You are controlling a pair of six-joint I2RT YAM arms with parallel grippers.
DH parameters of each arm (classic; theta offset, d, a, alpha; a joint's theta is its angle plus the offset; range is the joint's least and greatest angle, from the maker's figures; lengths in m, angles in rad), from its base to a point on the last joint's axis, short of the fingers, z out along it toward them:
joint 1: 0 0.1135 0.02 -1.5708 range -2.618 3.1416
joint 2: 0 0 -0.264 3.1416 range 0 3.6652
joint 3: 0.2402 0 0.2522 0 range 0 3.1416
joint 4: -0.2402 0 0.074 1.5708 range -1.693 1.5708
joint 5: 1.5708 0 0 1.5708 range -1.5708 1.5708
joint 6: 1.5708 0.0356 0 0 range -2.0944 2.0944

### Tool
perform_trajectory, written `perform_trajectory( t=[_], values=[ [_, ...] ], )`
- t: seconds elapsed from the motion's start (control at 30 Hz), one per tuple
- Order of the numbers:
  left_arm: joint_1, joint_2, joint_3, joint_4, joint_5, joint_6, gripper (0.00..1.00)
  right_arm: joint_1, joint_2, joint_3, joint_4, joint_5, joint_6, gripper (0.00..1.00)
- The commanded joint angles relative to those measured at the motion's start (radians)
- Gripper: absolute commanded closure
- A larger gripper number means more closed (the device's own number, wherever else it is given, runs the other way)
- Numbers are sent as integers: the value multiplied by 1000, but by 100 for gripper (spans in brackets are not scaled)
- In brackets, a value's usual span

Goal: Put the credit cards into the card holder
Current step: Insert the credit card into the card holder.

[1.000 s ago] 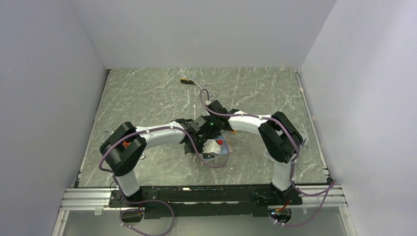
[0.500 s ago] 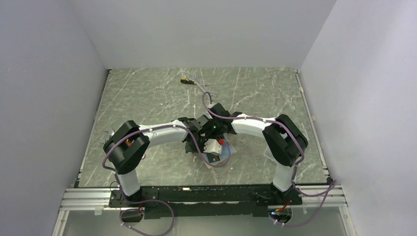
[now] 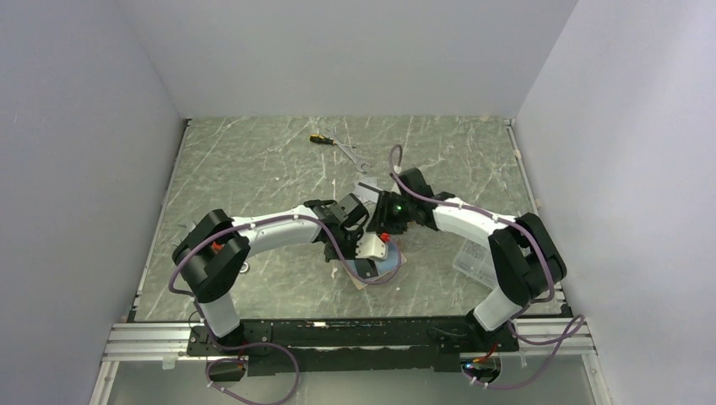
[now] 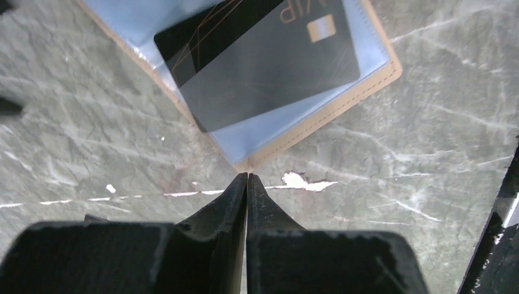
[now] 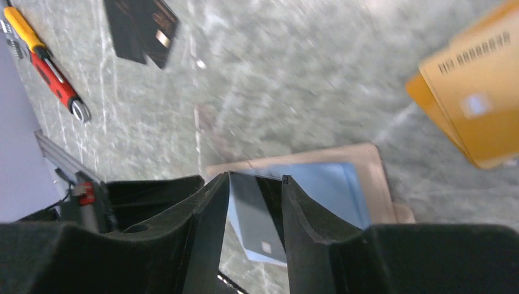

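Credit cards are seen in three places. A dark grey rectangular card marked VIP [image 4: 263, 61] is laid askew on the blue inner panel of the tan, leather-like folding card holder [image 4: 324, 104], which is spread open on the grey marbled surface [image 4: 398, 184]. A flat orange card [image 5: 483, 104] is seen on the surface near the holder, not touching it. A thin black card [image 5: 142, 27] is set farther off, beside a red-and-yellow-handled adjustable wrench.

The left pincer [image 4: 246, 179] is pressed together with nothing caught in it. Its tips are lowered right at one corner of the holder (whether that corner is actually touched cannot be told).

The right pincer [image 5: 256, 180] is held above the holder with its fingers spread. The grey card and the blue panel are seen through the gap, and nothing is pinched.

A clear plastic box [image 3: 474, 261] is seen on the surface by the right arm, well apart from the holder.
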Motion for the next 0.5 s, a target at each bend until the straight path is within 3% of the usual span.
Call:
perform_trajectory(
  t=[0.0,0.17,0.47],
  values=[
    [-33,3,22,37,23,3,91,-60,-28,-159,121,-181,58,61],
    [-47,44,17,52,-20,36,91,-84,-3,-230,206,-276,83,61],
    [-67,81,16,68,-59,43,91,-85,17,-301,281,-313,102,63]
  ],
)
